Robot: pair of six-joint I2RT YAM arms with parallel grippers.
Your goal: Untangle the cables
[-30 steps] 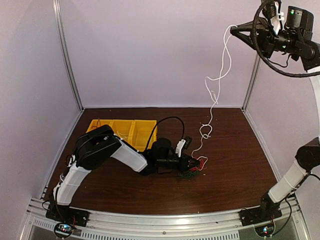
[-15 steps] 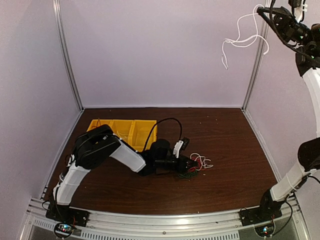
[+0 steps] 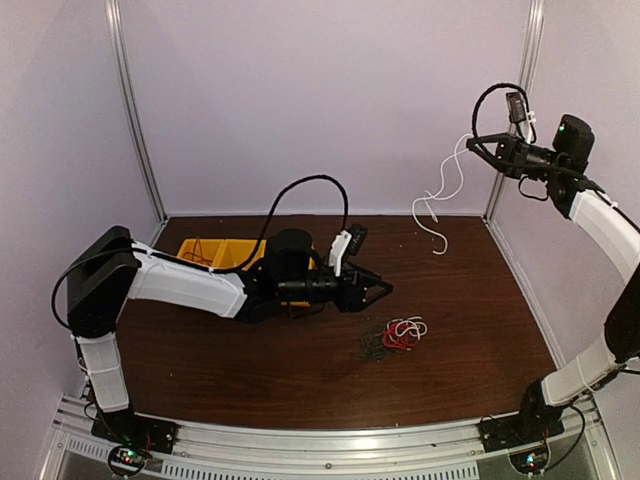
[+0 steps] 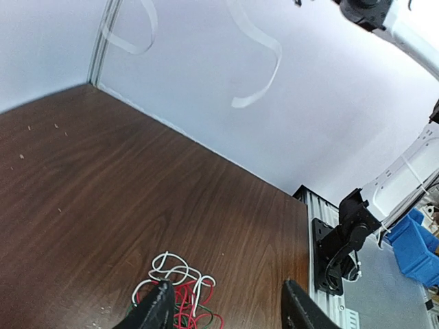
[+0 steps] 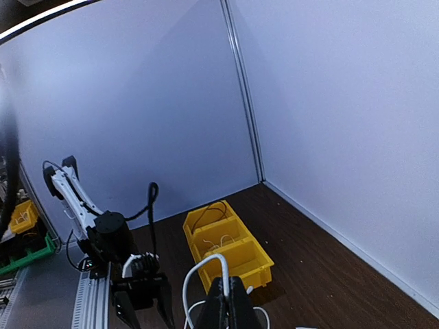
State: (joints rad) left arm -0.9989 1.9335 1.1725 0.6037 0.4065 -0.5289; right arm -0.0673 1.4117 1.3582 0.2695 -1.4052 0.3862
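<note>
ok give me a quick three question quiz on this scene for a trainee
1. True or false: the left fingers are closed on the cable bundle.
2. What hangs from the right fingers? A) a red cable B) a white cable C) nothing
3. Fill in: the bin is ____ in colour.
Key: 1 false, they stand open and clear of it; 2 B; 3 yellow.
</note>
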